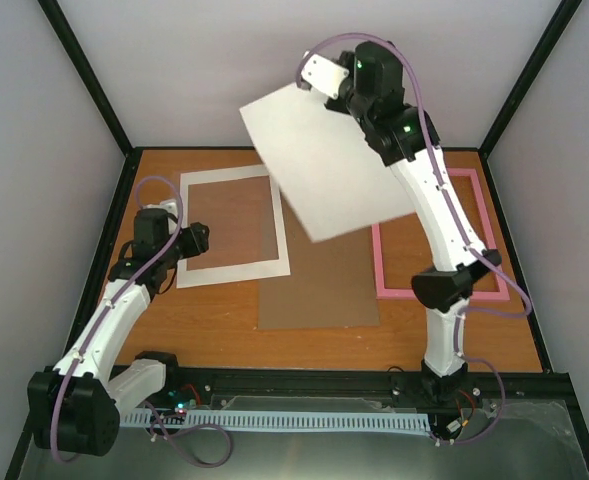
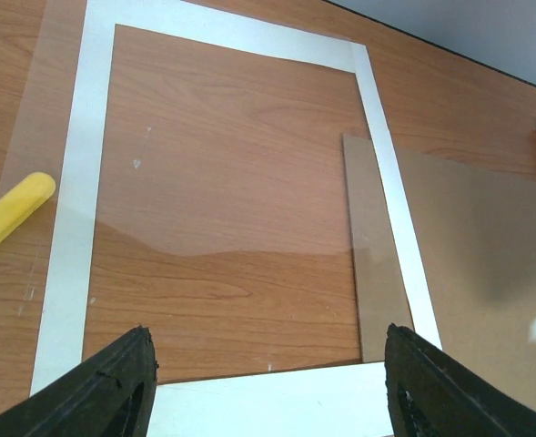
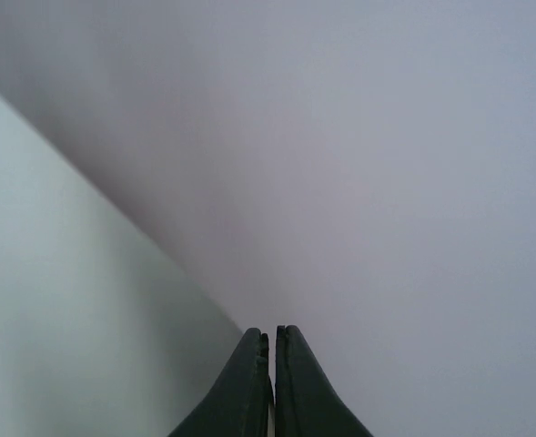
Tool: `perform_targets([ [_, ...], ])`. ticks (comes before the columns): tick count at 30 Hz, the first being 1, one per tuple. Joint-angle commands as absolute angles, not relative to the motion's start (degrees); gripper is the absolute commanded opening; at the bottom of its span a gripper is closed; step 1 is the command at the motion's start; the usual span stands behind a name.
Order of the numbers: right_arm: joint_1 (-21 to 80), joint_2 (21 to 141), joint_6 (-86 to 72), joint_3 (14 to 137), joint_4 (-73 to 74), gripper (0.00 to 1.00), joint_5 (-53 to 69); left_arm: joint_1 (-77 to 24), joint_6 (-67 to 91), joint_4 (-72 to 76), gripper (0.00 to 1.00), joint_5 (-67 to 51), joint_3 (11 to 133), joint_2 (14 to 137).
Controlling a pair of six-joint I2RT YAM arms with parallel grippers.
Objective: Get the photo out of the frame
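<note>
Pinched aloft at upper centre by the closed right gripper (image 3: 274, 339), the photo (image 1: 324, 160) was judged already out of the frame (image 1: 396, 293), only setting-down left; the left gripper (image 2: 268, 341) was spread wide, empty

Bright, soft, even light; faint glare on the clear sheet (image 2: 213, 209).

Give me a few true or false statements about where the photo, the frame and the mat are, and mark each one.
1. The right fingers are shut on the photo, which is held up off the table. True.
2. The frame lies to the left of the white mat. False: the frame is on the right side of the table and the mat on the left.
3. The left fingers are open above the mat. True.
4. The brown backing board sits inside the frame. False: it lies on the table between the mat and the frame.
</note>
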State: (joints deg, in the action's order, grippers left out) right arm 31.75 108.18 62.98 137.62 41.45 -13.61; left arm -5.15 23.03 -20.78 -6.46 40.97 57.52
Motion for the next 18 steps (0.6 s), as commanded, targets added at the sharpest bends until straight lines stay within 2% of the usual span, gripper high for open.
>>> perform_targets([
  [1,33.44,113.53,64.17,156.78,38.12,0.03,-14.55,-4.83,23.55,-19.93,0.69,-7.06,40.91,56.5],
  [3,35.16,110.19,65.12,152.72,35.04,0.03,-14.3,-4.83,23.6,-19.89,0.69,-6.99,40.88,56.18],
  [5,36.15,102.38,63.73,143.34,31.98,0.03,-12.46,-4.83,23.64,-19.71,0.69,-6.97,40.78,55.79],
  [11,36.28,81.5,60.26,104.12,31.76,0.03,1.59,-4.83,23.63,-19.52,0.69,-6.89,40.58,54.85],
  [15,37.96,75.37,57.6,85.58,39.6,0.03,13.08,-4.83,23.59,-19.59,0.69,-7.11,40.73,55.08],
  [18,43.76,71.54,57.11,70.96,39.29,0.03,12.27,-4.83,23.47,-19.53,0.69,-7.11,40.78,55.27],
])
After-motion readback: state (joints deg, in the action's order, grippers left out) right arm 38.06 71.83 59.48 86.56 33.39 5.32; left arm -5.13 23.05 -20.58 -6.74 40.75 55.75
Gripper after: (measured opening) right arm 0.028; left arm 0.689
